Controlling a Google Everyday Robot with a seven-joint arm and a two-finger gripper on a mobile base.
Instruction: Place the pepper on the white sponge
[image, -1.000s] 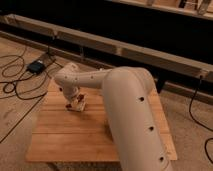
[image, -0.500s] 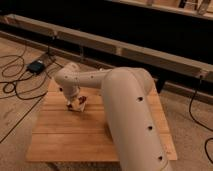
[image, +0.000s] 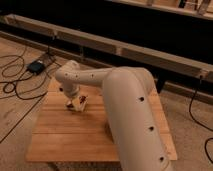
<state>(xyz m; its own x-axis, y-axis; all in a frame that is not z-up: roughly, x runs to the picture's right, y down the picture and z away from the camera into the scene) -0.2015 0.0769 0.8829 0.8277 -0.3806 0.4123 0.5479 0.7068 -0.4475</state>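
My gripper (image: 72, 102) hangs from the white arm over the left-middle of the wooden table (image: 75, 135), low, just above the tabletop. The white sponge (image: 79, 105) lies on the table right beside and partly under the gripper. A small dark red piece, the pepper (image: 83, 98), shows at the sponge's far right edge, close to the gripper. I cannot tell whether it rests on the sponge or is still held. The gripper hides part of both.
My thick white arm (image: 130, 110) covers the right half of the table. Black cables (image: 15, 85) and a small dark box (image: 37, 65) lie on the floor at the left. A long dark rail (image: 125, 50) runs behind the table.
The gripper has stayed low at the sponge and shifted only slightly. The red piece stays at the same spot beside it.
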